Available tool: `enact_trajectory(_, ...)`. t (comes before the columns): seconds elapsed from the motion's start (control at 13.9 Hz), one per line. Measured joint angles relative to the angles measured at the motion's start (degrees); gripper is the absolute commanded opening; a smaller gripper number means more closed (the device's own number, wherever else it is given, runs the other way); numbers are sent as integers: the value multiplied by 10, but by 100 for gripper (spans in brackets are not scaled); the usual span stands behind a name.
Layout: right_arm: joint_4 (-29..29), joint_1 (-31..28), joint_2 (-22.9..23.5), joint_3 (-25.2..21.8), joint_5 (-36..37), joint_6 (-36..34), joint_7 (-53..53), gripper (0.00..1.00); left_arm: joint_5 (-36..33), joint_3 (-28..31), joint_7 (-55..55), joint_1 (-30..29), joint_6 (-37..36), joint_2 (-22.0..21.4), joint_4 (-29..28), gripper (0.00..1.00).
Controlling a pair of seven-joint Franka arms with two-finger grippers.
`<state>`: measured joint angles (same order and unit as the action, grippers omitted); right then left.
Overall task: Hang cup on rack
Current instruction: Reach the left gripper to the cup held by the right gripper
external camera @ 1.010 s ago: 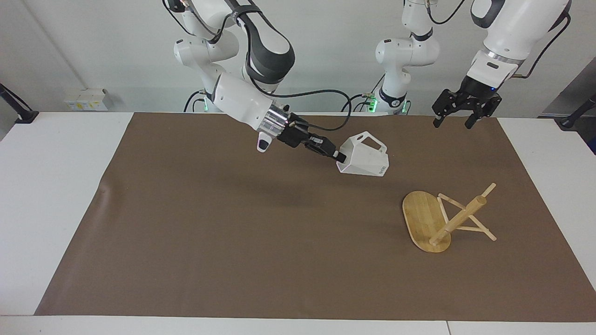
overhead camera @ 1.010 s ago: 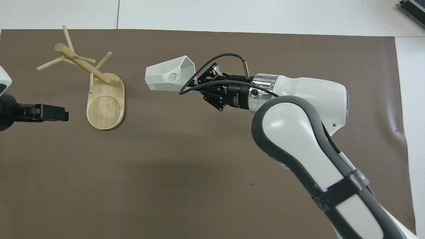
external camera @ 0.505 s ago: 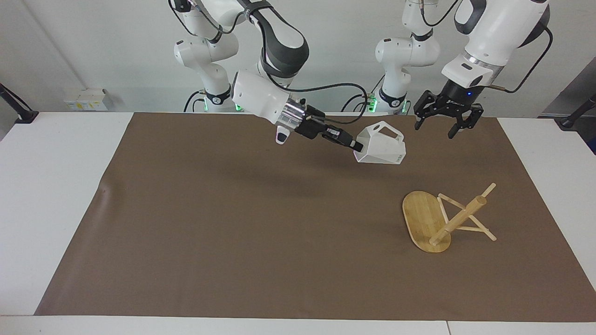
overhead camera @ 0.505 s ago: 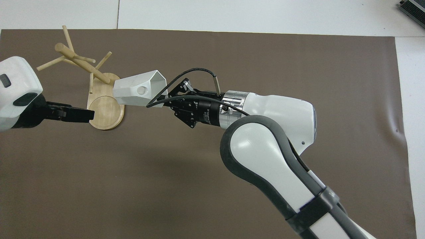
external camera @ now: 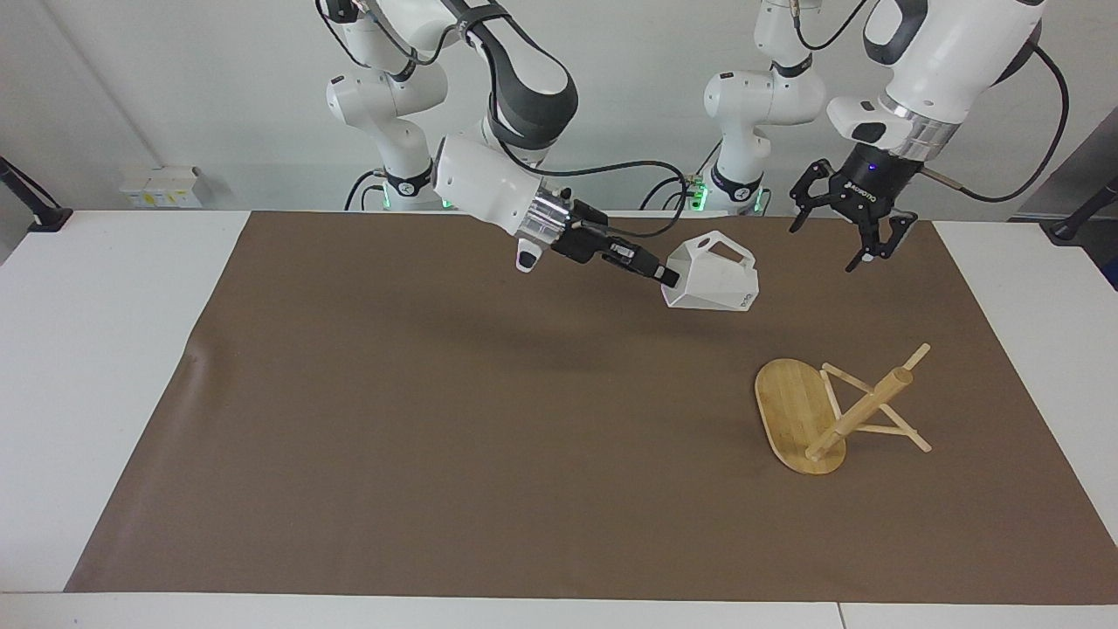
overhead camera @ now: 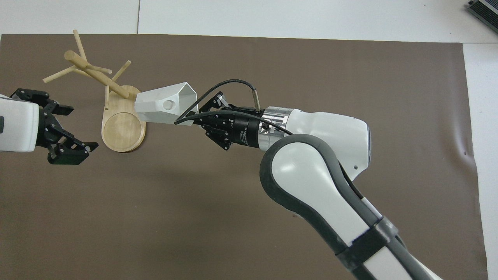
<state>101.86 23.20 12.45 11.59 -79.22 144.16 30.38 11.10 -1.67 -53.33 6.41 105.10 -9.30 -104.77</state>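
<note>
White matte faceted cup [external camera: 712,281] with angular low-poly walls, blocky loop handle with an angular opening (opening clear in facing view), held tipped on its side in the air by the right gripper [external camera: 668,278], fingers clamped on its rim at the open mouth; it hangs over the brown mat [external camera: 437,419], toward the left arm's end of the counter [external camera: 105,349], not touching the rack [external camera: 830,411]. Small dark marking on cup's lower wall, too small to read. Rack: light bamboo, oval flat base with a round inset, thick central post, thin stick pegs; stands on the mat near the left arm's end; in the overhead view the cup covers one edge of the base, though the facing view shows them well apart in height. How many pegs there are is hard to tell, since they overlap. Left gripper [external camera: 852,245] up in the air over the mat edge near the rack, jaws spread wide, holding nothing; in the overhead view its arm is cut off at the frame edge. White lettering on the left gripper body, unreadable. Right arm's wrist label likewise unreadable.
</note>
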Motion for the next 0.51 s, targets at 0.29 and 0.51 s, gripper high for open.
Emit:
enact_trajectory(0.29,0,-2,0,-1,0,0,0,0,59,0,-106,0,34,0,-3,100)
enact_trajectory(0.51,0,-2,0,-1,0,0,0,0,113,-1,-186,0,50,7,-9,100)
